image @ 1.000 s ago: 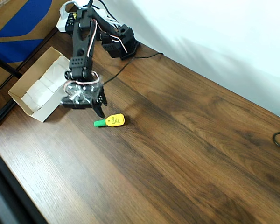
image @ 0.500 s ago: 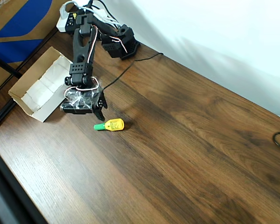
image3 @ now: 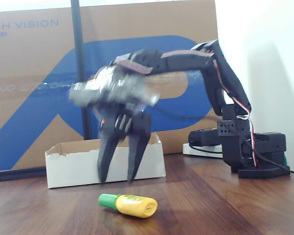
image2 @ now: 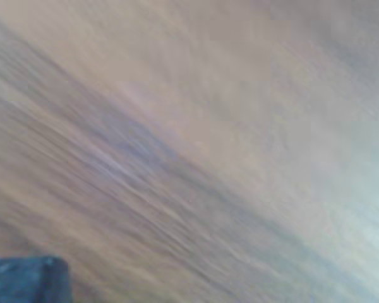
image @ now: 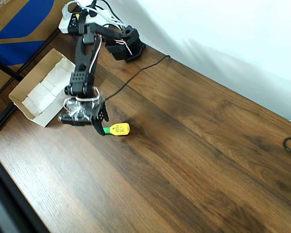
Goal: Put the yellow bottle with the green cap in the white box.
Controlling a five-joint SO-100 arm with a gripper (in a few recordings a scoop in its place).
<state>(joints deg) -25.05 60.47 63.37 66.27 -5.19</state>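
We see the gripper (image3: pixel 118 179) pointing down at a slant, its 2 dark fingers (image3: pixel 106 156) spread apart with a clear gap between them, holding nothing. In the fixed view the tips hang just above the table (image3: pixel 225 205), slightly behind the green cap end of the yellow bottle with the green cap (image3: pixel 129 204); motion blur smears the wrist. From overhead, the gripper (image: pixel 101 125) sits right at the bottle's cap end, and we cannot tell whether a fingertip touches it. The black arm (image: pixel 85 53) reaches from its base (image: pixel 126 44) near the table's far edge, folding forward and down toward the left side. The yellow bottle with the green cap (image: pixel 117 129) lies on its side on the wood, cap pointing left. The white box (image: pixel 36 94) rests near the table's left edge, just beside the gripper, well within the arm's span. The wrist view is a blur of wood grain.
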